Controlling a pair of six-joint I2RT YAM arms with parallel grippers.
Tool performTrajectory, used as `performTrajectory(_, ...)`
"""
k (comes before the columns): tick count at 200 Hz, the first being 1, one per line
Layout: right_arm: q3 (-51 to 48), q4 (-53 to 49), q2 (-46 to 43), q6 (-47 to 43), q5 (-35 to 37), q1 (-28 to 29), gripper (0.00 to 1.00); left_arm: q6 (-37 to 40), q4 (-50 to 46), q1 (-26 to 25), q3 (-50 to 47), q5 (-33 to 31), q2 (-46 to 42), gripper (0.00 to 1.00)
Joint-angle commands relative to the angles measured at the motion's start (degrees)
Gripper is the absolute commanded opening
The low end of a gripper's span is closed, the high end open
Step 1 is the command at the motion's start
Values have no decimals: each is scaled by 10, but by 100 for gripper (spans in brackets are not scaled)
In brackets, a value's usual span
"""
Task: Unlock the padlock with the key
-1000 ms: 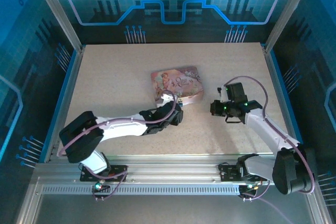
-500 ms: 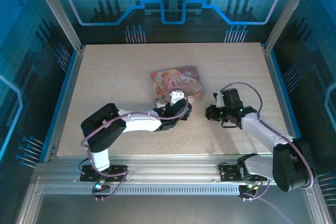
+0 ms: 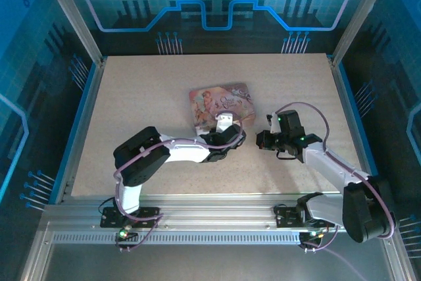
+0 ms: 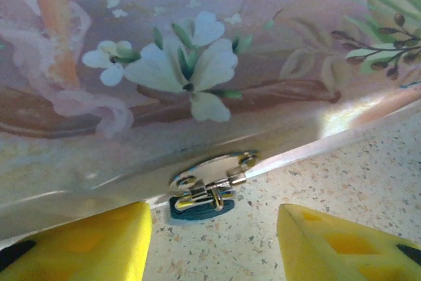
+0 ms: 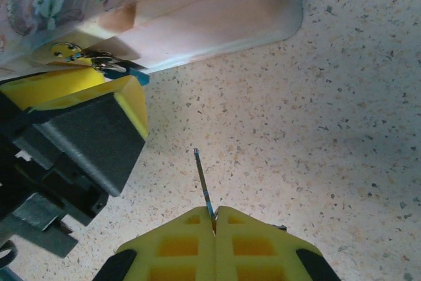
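Left arm (image 3: 187, 151) stretched across the tabletop (image 3: 145, 97) to the near edge of the pink tin (image 3: 222, 104), and its wrist camera puts us right up close. The left fingers (image 4: 82, 241) stand apart, one yellow pad low on the left, the other low on the right, gripping nothing. Just ahead of the gap sits the padlock (image 4: 200, 205), a small dark teal body hanging from a silvery hasp (image 4: 210, 177) on the tin's front wall. It's down by the speckled tabletop and touching neither finger. Over to the right arm (image 3: 329, 162), reaching in from the right side, its head just beside the left one near the tin's near right corner. Its wrist camera gives us the key (image 5: 202, 185), a thin metal blade poking straight out from between the right fingers (image 5: 174, 248), which are pressed together and clamped on its base. The blade points toward the tin, its tip over bare tabletop and apart from the tin. In that same view the left arm's yellow finger and black body sit at the left. Tucked between that finger and the tin's edge is the padlock, silvery with a blue glint, well clear of the key's tip. Key and lock not yet together.
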Motion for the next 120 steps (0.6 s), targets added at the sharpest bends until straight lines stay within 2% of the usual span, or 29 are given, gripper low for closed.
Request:
performTrajectory(1, -4, 0, -16, 1, -1, 7, 0, -5, -9, 2, 17, -19, 18, 51)
performTrajectory(49, -13, -3, -31, 5, 2, 7, 0, -1, -28, 4, 34, -23, 35, 45)
performTrajectory(120, -14, -2, -38, 8, 0, 7, 0, -10, -67, 4, 31, -26, 14, 22)
